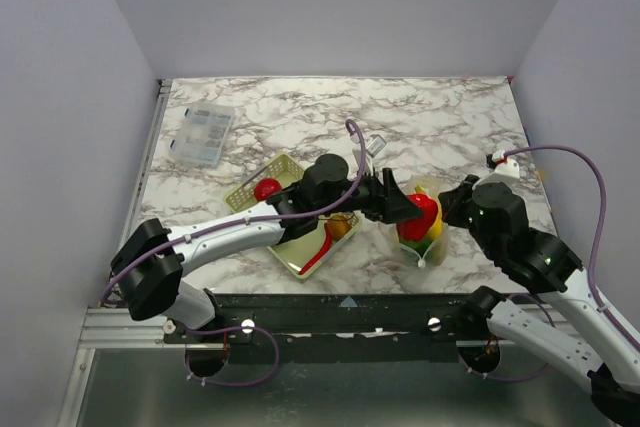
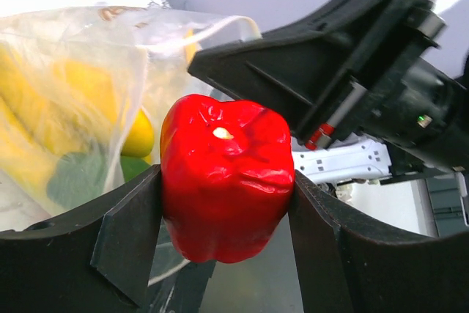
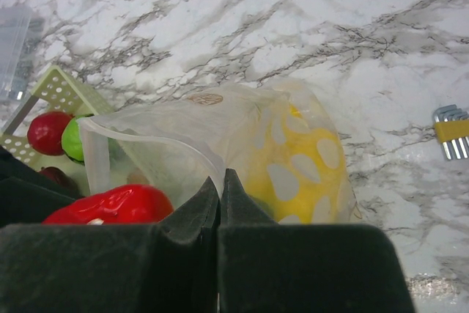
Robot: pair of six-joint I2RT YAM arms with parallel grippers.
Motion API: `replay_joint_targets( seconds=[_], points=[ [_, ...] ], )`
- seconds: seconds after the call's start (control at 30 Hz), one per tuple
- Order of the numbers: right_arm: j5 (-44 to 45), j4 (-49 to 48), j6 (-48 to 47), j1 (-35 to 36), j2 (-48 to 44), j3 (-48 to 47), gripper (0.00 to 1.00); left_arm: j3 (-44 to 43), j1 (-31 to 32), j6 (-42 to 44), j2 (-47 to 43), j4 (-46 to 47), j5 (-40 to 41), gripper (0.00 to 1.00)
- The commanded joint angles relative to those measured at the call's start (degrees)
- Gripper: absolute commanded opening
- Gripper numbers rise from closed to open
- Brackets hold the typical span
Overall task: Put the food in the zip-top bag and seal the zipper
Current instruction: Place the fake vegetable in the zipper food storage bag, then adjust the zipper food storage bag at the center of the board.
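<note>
My left gripper [image 1: 414, 209] is shut on a glossy red pepper [image 2: 226, 177] and holds it at the open mouth of the zip-top bag [image 1: 425, 237]; the pepper also shows in the top view [image 1: 424, 215] and the right wrist view [image 3: 110, 205]. The clear bag [image 3: 242, 137] holds yellow bananas [image 3: 300, 166] and green food [image 2: 73, 177]. My right gripper [image 3: 222, 181] is shut on the bag's mouth edge with the zipper strip [image 3: 157, 133], holding it open. A round red fruit [image 1: 267, 189], a red chili [image 1: 318, 252] and an orange fruit [image 1: 340, 228] lie in the basket [image 1: 262, 179].
The pale yellow mesh basket stands left of the bag, under my left arm. A clear compartment box [image 1: 203, 134] lies at the back left. Hex keys with a yellow band [image 3: 452, 131] lie on the marble to the right of the bag.
</note>
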State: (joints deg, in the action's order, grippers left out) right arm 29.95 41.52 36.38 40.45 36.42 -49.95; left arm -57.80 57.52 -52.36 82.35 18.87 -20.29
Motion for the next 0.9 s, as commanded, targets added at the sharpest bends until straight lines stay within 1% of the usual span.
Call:
replay_joint_targets(
  seconds=[0.0, 0.1, 0.3, 0.53, 0.63, 0.73, 0.8, 0.87],
  points=[
    [-0.6, -2.3, 0.0, 0.2, -0.5, 0.5, 0.01, -5.2, 0.3, 0.5, 3.0, -5.3, -1.9, 0.53],
    [-0.7, -2.3, -0.1, 0.2, -0.6, 0.6, 0.01, -5.9, 0.3, 1.6, 3.1, -5.8, -2.3, 0.69],
    [-0.8, -2.5, 0.0, 0.2, -0.4, 0.8, 0.01, -8.6, 0.2, 5.5, 1.9, -12.0, -0.8, 0.86],
    [-0.8, -2.5, -0.1, 0.2, -0.4, 0.8, 0.01, -9.2, -0.5, 7.4, 0.1, -14.3, -0.5, 0.88],
    [-0.9, -2.5, 0.0, 0.2, -0.4, 0.7, 0.01, -8.8, -1.0, 9.8, -2.1, -16.1, -0.2, 0.85],
    [-0.9, -2.4, 0.0, 0.2, -0.4, 0.6, 0.01, -7.8, -1.4, 13.3, -5.8, -22.6, 4.1, 0.81],
    [-0.9, -2.6, -0.1, 0.2, -0.5, 0.8, 0.01, -5.2, -1.5, 14.5, -8.7, -25.9, 7.8, 0.78],
    [-0.9, -2.7, -0.2, 0.2, -0.5, 0.8, 0.01, -2.4, -1.7, 15.2, -10.9, -27.5, 9.2, 0.75]
  ],
)
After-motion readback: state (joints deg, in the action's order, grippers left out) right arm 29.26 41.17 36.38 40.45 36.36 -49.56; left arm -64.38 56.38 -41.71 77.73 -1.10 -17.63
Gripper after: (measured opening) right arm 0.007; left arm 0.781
